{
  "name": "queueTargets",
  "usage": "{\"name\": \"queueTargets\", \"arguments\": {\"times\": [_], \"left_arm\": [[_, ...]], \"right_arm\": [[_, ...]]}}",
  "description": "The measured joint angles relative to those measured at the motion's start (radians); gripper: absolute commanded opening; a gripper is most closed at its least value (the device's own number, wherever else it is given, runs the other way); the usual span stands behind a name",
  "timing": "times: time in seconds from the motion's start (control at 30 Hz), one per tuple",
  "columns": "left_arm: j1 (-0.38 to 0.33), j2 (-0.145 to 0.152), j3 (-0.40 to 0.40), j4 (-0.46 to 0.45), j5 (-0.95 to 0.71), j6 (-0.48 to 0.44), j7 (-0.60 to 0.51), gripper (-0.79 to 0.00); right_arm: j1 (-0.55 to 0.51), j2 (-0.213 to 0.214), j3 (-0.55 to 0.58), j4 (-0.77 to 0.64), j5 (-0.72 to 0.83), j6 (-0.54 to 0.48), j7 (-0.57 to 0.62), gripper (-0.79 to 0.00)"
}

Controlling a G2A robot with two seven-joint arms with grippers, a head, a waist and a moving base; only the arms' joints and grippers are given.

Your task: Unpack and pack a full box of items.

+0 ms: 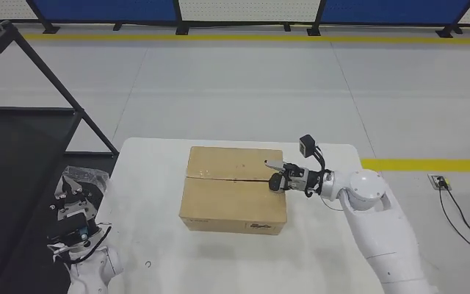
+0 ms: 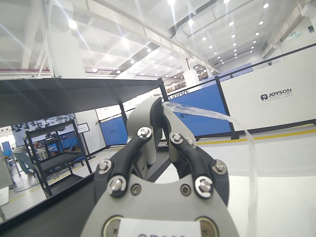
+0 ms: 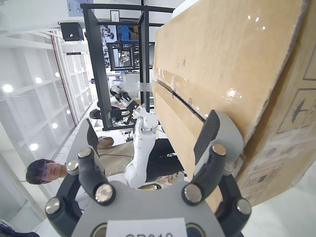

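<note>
Brown cardboard box (image 1: 233, 189) sat closed at the middle of the white table (image 1: 147, 220), its two top flaps meeting in a seam that ran left to right. The right gripper (image 1: 275, 175) lay at the right end of that seam, level with the box top, its fingers spread wide and grasping nothing. In the right wrist view the gripper (image 3: 148, 127) had one ribbed finger lying over the top just beside the seam and the box's right edge, while the other stood off in the air; whether the pad actually touched the cardboard was hard to tell. The left gripper (image 1: 73, 209) was held off the left edge of the table, well apart from the box and beside a black metal rack (image 1: 44, 132). In its own wrist view the left gripper (image 2: 159, 107) pointed upward with its fingers clenched on a strip of clear tape (image 2: 209, 114), which arched away from the fingertips and hung down loosely on one side.
</note>
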Motion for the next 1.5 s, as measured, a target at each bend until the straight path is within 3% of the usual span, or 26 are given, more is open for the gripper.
{"name": "queueTargets", "arguments": {"times": [0.47, 0.93, 1.13, 1.3, 1.5], "left_arm": [[0.006, -0.002, 0.010, -0.004, 0.014, 0.014, -0.016, -0.785], [-0.041, 0.006, 0.070, -0.121, 0.182, -0.048, -0.075, -0.785], [-0.069, 0.011, 0.117, -0.179, 0.314, -0.079, -0.120, -0.785], [-0.113, 0.010, 0.168, -0.225, 0.346, -0.149, -0.199, -0.785], [-0.172, 0.017, 0.162, -0.349, 0.320, -0.288, -0.361, -0.785]], "right_arm": [[0.026, 0.006, -0.051, 0.028, -0.027, -0.058, -0.013, 0.000], [0.027, 0.010, -0.088, -0.013, -0.039, -0.210, -0.050, 0.000], [0.038, 0.001, -0.137, -0.031, -0.145, -0.241, -0.209, 0.000], [0.032, -0.003, -0.168, -0.070, -0.319, -0.165, -0.447, 0.000], [0.032, -0.003, -0.167, -0.068, -0.290, -0.179, -0.391, 0.000]]}}
